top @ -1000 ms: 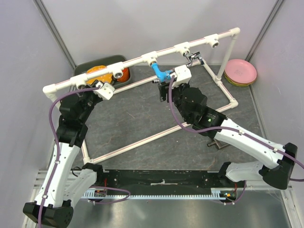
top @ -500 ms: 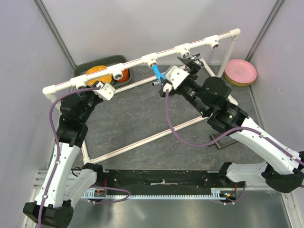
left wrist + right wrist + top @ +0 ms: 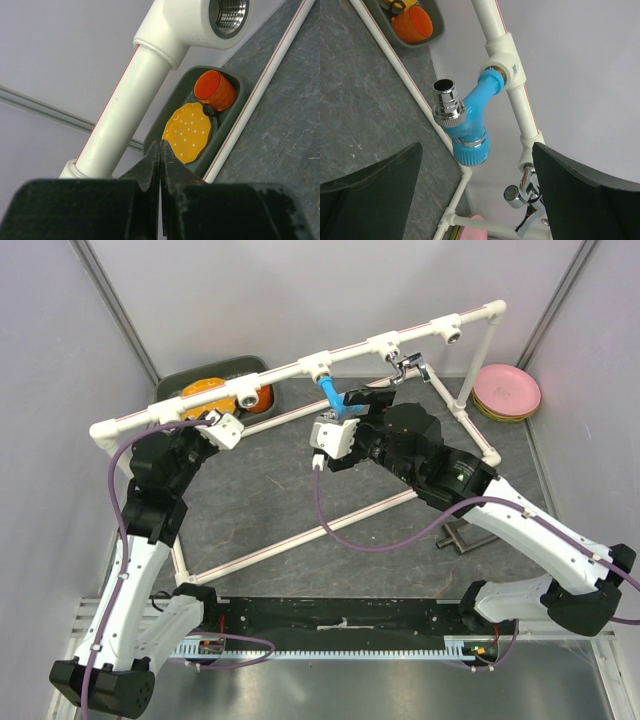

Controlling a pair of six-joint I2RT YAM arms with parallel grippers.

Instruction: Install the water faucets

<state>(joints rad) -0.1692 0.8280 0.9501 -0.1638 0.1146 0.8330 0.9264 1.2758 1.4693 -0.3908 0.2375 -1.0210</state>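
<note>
The bright blue faucet (image 3: 335,393) hangs from a tee of the white pipe frame (image 3: 280,372), its end seated in the socket. In the right wrist view this blue faucet (image 3: 470,120) shows a chrome spout and a round blue knob. The chrome faucet (image 3: 410,365) hangs from the neighbouring tee; the same chrome faucet (image 3: 522,197) appears low in the right wrist view. My right gripper (image 3: 358,402) is open, its fingers wide apart on either side of the blue knob without touching it (image 3: 476,146). My left gripper (image 3: 207,418) is shut and empty (image 3: 160,145), under the frame's left rail.
An empty threaded tee socket (image 3: 227,15) sits just above the left gripper, and another (image 3: 452,332) near the frame's right end. A dark tray (image 3: 215,375) holds an orange cup (image 3: 215,90) and a yellow plate (image 3: 187,131). Pink plates (image 3: 507,390) are stacked at the right. Grey walls stand close behind.
The right arm swung toward the chrome faucet and back to the blue one, its wrist turning. Its jaws opened wider. The left arm barely moved.
</note>
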